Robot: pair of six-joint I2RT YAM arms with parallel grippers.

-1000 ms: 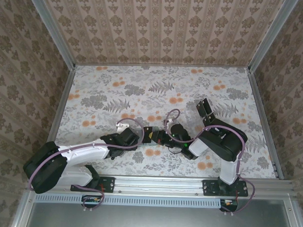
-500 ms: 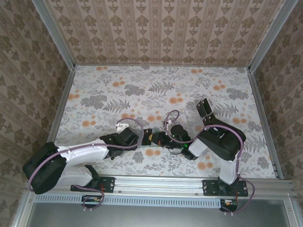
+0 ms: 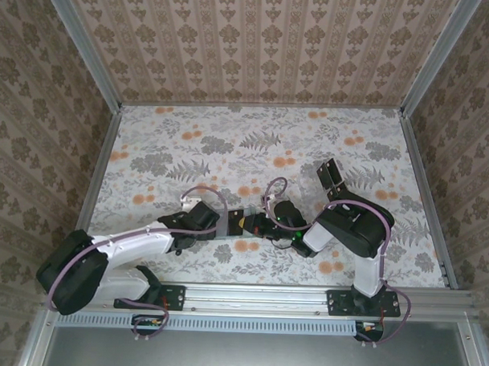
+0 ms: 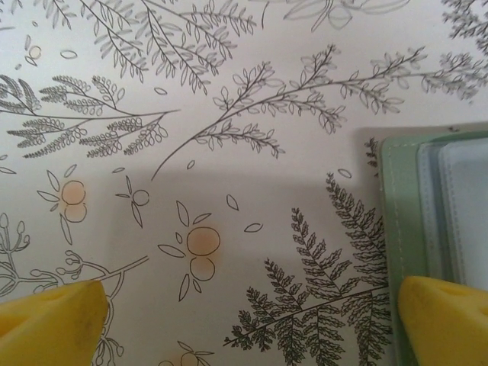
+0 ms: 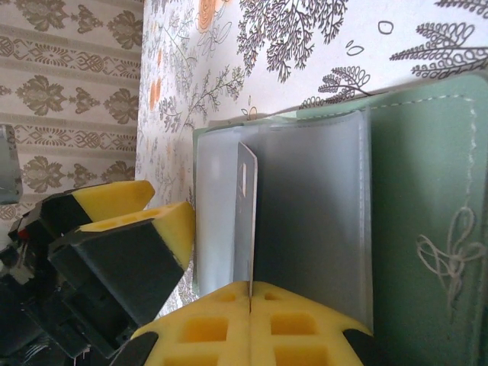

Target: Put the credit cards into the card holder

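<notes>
Left gripper (image 4: 244,328) is released, its blunt yellow pads spread wide over the table (image 3: 254,143), just left of the card holder (image 4: 400,229). The holder is a soft sage-green wallet lying open near front centre, with a stitched edge and clear sleeves. My right gripper (image 5: 250,293) is clenched on a thin, stiff credit card (image 5: 247,221) standing edge-on over those sleeves. I note a matte fern-and-orange-berry print underfoot and damask-papered walls (image 3: 257,47); against a second ago, the left wrist sits slightly further left.

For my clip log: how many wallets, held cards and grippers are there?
Wallet: 1
Card, pinched in the right gripper: 1
Grippers, counting the left gripper: 2
Total: 4
</notes>
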